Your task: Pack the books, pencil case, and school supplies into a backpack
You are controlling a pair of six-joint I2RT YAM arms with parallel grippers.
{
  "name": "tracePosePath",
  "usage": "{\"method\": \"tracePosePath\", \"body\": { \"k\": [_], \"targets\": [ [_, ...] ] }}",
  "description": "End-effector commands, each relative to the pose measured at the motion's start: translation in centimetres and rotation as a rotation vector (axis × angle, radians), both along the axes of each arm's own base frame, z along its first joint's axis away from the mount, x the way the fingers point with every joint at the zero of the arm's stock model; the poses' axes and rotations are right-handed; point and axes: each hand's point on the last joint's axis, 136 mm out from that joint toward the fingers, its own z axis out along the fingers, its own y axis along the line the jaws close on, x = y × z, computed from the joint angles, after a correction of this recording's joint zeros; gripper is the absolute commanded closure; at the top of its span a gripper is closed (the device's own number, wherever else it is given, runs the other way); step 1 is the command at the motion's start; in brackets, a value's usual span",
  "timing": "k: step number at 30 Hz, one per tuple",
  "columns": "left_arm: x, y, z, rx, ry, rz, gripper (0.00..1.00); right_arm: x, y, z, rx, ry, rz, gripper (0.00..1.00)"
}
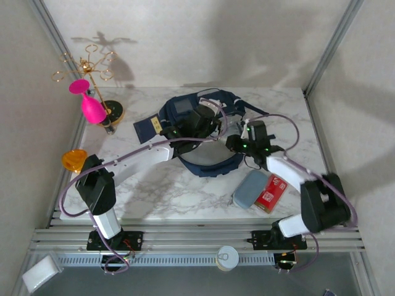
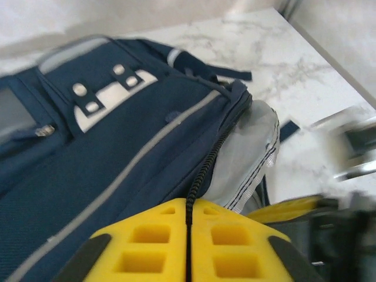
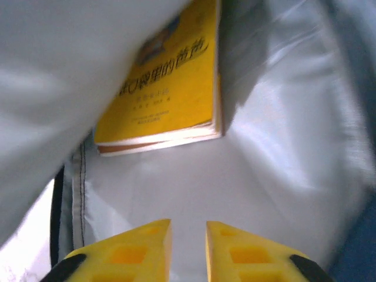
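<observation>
The navy backpack (image 1: 185,111) lies mid-table with its mouth held agape. My left gripper (image 2: 189,202) is shut on the black zipper edge of the backpack (image 2: 106,153), lifting the flap off the pale lining. My right gripper (image 3: 188,226) reaches inside the bag, jaws a little apart with nothing between them. Just ahead of it, the yellow book (image 3: 161,88) rests on the brown book (image 3: 117,148) against the lining. The small navy book (image 1: 148,128) lies left of the bag. The grey-blue pencil case (image 1: 249,189) and the red pack of school supplies (image 1: 270,192) lie side by side at the front right.
A gold wire stand (image 1: 92,68) with a pink cup (image 1: 92,108) stands at the back left. An orange cup (image 1: 73,160) sits at the left edge. A round white-and-yellow object (image 1: 227,256) lies on the front rail. Metal frame posts (image 1: 330,49) flank the table.
</observation>
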Motion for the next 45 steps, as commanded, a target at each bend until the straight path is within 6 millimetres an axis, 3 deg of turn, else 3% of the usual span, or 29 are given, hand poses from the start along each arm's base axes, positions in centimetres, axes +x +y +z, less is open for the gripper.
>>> {"method": "tracePosePath", "body": {
  "k": [1,5,9,13,18,25,28,31,34,40,45],
  "targets": [
    [-1.2,-0.7,0.2,-0.114,0.069,-0.049,0.79,-2.0,-3.8,1.5,-0.097,-0.001,-0.127,0.73],
    [-3.2,0.7,-0.7,-0.203,0.107,-0.050,0.56,-2.9,-3.9,5.0,-0.087,-0.062,-0.112,0.67],
    [-4.4,5.3,0.0,-0.288,0.106,0.035,0.41,-2.9,-0.3,6.6,-0.037,-0.063,0.008,0.63],
    [-4.0,13.3,-2.0,-0.313,0.137,0.241,0.30,-2.3,4.7,6.1,-0.056,-0.046,0.118,0.61],
    [-3.6,22.9,-7.7,-0.250,0.262,0.529,0.25,-1.0,12.0,5.1,-0.089,-0.037,0.227,0.58],
    [-2.3,29.9,-13.5,-0.330,0.405,0.701,0.22,1.1,21.8,2.8,-0.122,0.002,0.313,0.59],
    [-1.1,31.1,-15.3,-0.388,0.452,0.723,0.24,2.0,24.8,1.0,-0.173,-0.002,0.321,0.60],
    [0.3,30.8,-16.4,-0.443,0.492,0.696,0.28,3.5,26.7,-1.7,-0.212,0.030,0.324,0.63],
    [1.7,30.6,-17.0,-0.452,0.496,0.679,0.31,4.7,27.3,-3.7,-0.245,0.043,0.325,0.66],
    [2.9,31.4,-18.9,-0.499,0.535,0.702,0.35,6.4,29.2,-5.6,-0.239,0.037,0.356,0.67],
    [3.7,30.6,-19.4,-0.521,0.546,0.650,0.36,7.5,28.4,-9.4,-0.306,0.094,0.334,0.70]
  ]
}}
